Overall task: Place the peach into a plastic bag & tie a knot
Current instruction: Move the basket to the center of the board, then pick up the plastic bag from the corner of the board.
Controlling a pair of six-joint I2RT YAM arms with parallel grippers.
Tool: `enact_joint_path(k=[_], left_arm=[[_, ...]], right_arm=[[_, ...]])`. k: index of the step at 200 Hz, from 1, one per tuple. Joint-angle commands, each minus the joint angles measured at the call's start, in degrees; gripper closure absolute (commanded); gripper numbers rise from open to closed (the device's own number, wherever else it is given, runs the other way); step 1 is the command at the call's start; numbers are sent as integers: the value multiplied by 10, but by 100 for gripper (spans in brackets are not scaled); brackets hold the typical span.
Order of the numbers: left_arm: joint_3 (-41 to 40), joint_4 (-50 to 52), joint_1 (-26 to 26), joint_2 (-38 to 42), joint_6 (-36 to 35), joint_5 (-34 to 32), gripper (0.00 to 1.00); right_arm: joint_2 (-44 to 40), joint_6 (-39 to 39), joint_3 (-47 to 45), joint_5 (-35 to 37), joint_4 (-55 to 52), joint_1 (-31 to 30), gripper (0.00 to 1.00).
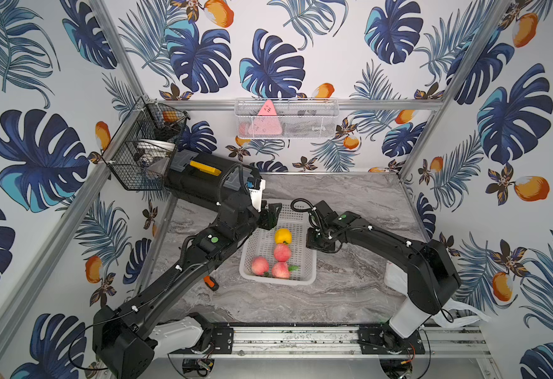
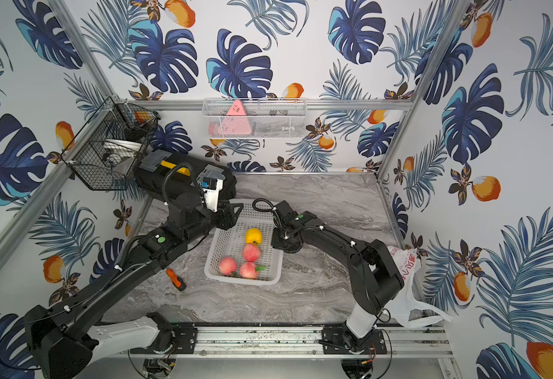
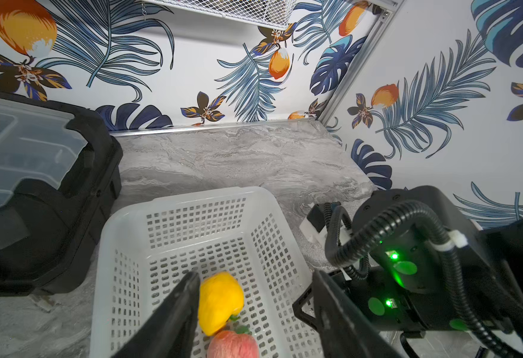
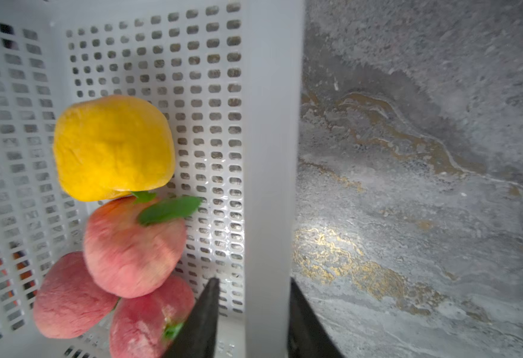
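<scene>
Robot lab test cell, dressed like home corner. Bare silver aluminium frame posts [image 1: 124, 55] hold flat panels of blue tropical-leaf wallpaper [image 1: 268, 72]. Boxed in by them: grey marble-pattern tabletop [image 1: 350, 197]. Two black robot arms [image 1: 176, 269] mounted on slotted metal rail [image 1: 301, 341] at front edge.

**Plastic, Stone Look, Wire**

The basket [image 1: 276, 280] is matt white perforated plastic. The table [image 1: 350, 197] looks like smooth, veined grey stone. The peaches [image 1: 282, 252] are matt and fuzzy. The plastic bag [image 2: 406, 295] is thin, translucent film. The wall basket [image 1: 127, 170] is black metal wire.
</scene>
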State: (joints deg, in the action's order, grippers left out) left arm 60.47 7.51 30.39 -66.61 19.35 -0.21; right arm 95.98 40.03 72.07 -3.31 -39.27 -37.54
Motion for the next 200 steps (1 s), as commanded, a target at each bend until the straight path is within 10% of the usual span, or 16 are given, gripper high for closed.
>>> enact_joint_path(k=[1,68,105,166,200], left_arm=[[4,5,1,8,-3,-8,38],[-10,-33,2,-16,11,26,38],[-6,-36,4,-31,14,41,38],[-21,-44,7,-23,26,41,38],[-26,-42,9,-23,30,40,39]], right_arm=[[-46,-6,31,35,-73,8,40],[-223,20,-11,277,-238,269,11],[-207,121,15,455,-347,300,0],[-191,167,-107,392,-252,352,0],[-181,123,-162,325,-146,373,19]])
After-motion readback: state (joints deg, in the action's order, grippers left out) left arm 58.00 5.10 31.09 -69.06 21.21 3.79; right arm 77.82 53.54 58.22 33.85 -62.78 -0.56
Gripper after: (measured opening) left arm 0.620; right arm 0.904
